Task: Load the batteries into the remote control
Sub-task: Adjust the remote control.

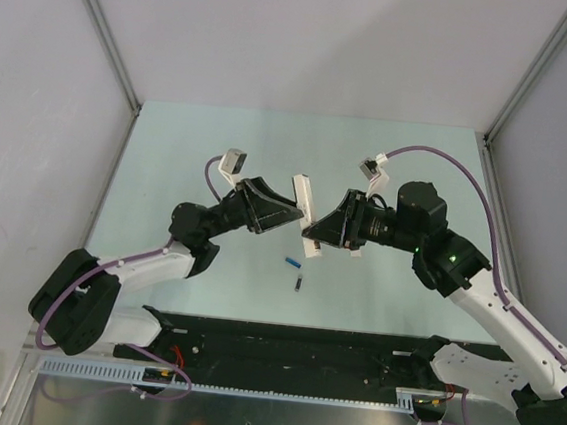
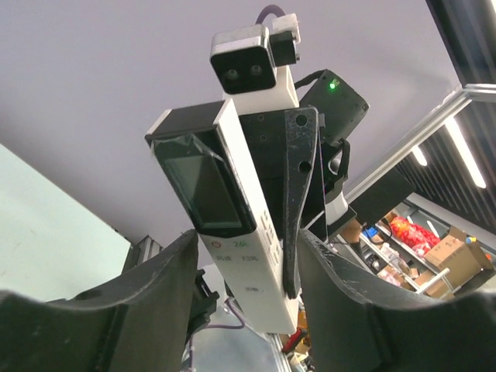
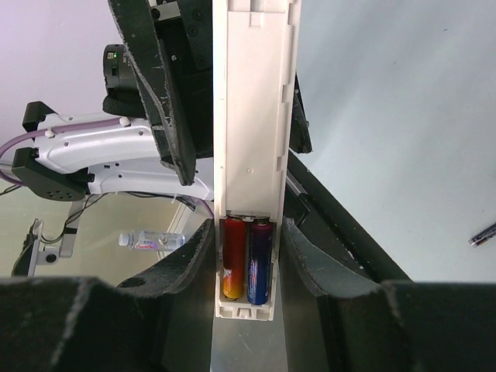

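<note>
The remote control (image 1: 303, 200) is held up above the table between both grippers. My left gripper (image 1: 289, 216) closes on its middle, and the left wrist view shows the white face and dark screen (image 2: 232, 225) between its fingers (image 2: 159, 302). My right gripper (image 1: 312, 235) is shut on the battery end. In the right wrist view the remote's back (image 3: 252, 116) shows an uncovered compartment holding a red battery (image 3: 235, 260) and a blue battery (image 3: 260, 263) side by side. Another blue battery (image 1: 292, 264) and a black battery (image 1: 299, 283) lie on the table below.
The pale green table (image 1: 168, 161) is walled by grey panels on the left, back and right. A black rail (image 1: 281, 338) runs along the near edge between the arm bases. A purple cable (image 1: 449, 163) loops over the right arm.
</note>
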Robot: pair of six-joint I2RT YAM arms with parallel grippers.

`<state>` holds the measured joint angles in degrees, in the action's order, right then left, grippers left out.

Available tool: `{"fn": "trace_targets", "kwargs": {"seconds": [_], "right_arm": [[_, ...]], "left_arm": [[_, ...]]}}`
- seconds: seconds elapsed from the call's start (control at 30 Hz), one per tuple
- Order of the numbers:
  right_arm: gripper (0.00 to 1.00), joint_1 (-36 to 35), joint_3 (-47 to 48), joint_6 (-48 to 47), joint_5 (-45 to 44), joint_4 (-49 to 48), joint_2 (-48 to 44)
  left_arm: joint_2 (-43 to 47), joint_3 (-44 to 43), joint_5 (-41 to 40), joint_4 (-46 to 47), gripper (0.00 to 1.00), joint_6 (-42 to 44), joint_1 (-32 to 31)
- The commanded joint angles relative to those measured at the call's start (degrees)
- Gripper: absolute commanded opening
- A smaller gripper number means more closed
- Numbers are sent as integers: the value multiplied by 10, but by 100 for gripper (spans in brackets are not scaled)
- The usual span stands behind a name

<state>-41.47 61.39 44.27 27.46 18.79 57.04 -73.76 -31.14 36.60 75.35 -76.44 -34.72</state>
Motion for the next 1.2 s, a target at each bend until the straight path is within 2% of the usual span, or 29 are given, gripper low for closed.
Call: {"fn": "trace_targets", "kwargs": {"seconds": [0.0, 0.07, 0.3, 0.47, 0.8, 0.93, 1.1, 1.17], "right_arm": [[0, 3, 2, 6, 8, -38, -13], [0, 3, 3, 1, 6, -34, -12], [0, -5, 3, -11, -7, -21, -13], [0, -12, 3, -16, -12, -16, -10], [0, -22, 4, -25, -21, -11, -6], [0, -24, 4, -30, -24, -3, -3], [0, -26, 4, -39, -29, 7, -5], [0, -26, 4, -41, -29, 12, -6]], "left_arm": [[18, 4, -1, 211, 57, 9, -2], [14, 3, -2, 211, 56, 9, -1], [10, 1, -4, 211, 43, 8, -2], [5, -5, -2, 211, 47, 5, -2], [-7, -13, 2, 211, 43, -4, -3], [-10, -17, 6, 211, 33, -3, -3], [-10, -19, 9, 211, 2, -4, -4], [-9, -17, 8, 211, 0, -5, -4]]}}
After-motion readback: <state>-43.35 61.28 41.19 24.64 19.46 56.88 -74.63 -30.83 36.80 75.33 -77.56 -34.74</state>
